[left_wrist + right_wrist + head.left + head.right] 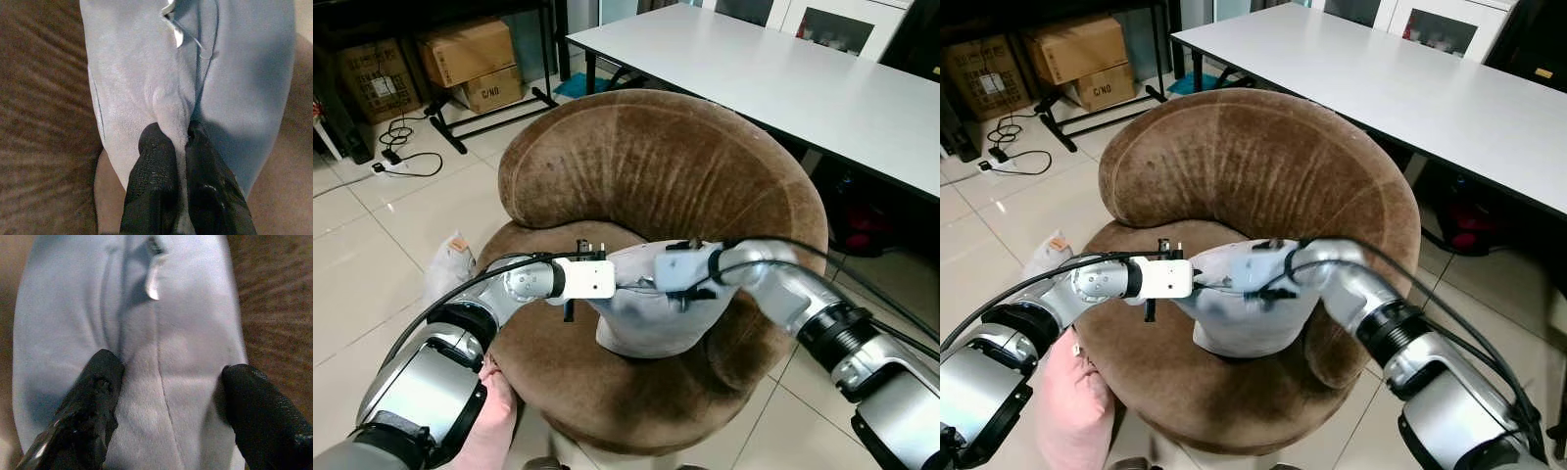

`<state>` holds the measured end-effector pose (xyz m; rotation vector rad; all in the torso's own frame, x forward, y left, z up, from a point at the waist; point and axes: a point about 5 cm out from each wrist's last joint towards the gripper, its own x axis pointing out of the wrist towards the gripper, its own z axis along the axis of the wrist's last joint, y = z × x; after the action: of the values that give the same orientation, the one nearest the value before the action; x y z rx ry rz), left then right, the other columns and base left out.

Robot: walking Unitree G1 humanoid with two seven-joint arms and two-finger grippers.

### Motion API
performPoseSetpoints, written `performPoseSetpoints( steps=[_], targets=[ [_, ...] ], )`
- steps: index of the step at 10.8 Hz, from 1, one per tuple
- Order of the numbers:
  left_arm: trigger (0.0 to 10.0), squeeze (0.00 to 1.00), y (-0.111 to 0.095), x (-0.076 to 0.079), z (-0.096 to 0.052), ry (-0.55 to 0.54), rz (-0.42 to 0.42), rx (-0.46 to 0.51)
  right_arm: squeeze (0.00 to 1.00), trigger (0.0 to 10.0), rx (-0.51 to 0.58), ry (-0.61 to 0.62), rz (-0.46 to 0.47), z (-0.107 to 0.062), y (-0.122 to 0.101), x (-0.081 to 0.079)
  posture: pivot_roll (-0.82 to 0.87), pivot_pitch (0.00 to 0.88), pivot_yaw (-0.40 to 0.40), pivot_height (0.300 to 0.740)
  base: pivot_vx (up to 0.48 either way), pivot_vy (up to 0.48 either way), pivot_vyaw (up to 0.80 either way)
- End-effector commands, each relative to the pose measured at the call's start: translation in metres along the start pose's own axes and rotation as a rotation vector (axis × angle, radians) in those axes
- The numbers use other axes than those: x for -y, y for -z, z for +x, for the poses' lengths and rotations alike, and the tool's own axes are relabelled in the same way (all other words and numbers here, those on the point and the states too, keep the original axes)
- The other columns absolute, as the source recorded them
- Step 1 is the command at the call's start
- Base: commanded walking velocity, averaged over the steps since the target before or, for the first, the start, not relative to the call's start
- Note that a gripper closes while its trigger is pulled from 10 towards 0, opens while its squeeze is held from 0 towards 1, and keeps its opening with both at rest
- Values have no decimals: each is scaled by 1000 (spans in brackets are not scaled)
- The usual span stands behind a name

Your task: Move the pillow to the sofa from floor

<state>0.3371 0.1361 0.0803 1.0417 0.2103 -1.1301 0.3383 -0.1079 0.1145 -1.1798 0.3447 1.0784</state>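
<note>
A pale grey-blue pillow [651, 315] lies on the seat of the round brown sofa [646, 157], leaning toward its right side. My left gripper [177, 134] comes in from the left and is shut on a raised fold of the pillow's fabric. My right gripper [171, 372] reaches in from the right with its fingers [95, 396] spread wide, one on each side of the pillow's end, near a small white tag [152, 284]. In the head views both wrists meet over the pillow's top edge [1234, 269].
A pink cushion [1072, 401] lies on the tiled floor at the sofa's left foot, beside a white bag [448, 264]. A long white table [783, 69] stands behind and right of the sofa. Cardboard boxes [470, 54] and cables [401, 147] sit at the back left.
</note>
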Motion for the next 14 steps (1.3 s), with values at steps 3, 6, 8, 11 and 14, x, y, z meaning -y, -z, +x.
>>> performPoseSetpoints(
  steps=[3,6,8,11,14],
  targets=[
    [0,0,16,5,-8,26,-16,-85,1000,10000,19,-86,-66,-39,12,14,-62,0,-50,740,0,0,0],
    [0,0,13,1,-6,18,-10,-83,0,10000,-114,-152,-155,-43,22,8,-66,0,-51,740,0,0,0],
    [0,0,12,0,-6,14,-12,-83,0,10000,-86,-204,-177,-28,7,-8,-59,0,-54,740,0,0,0],
    [0,0,10,-2,-4,12,-12,-82,0,10000,-94,-159,-146,-6,-5,-16,-59,0,-54,740,0,0,0],
    [0,0,8,-3,-3,8,-13,-80,0,10000,-47,59,-29,4,-22,-3,-56,0,-58,740,0,0,0]
  ],
)
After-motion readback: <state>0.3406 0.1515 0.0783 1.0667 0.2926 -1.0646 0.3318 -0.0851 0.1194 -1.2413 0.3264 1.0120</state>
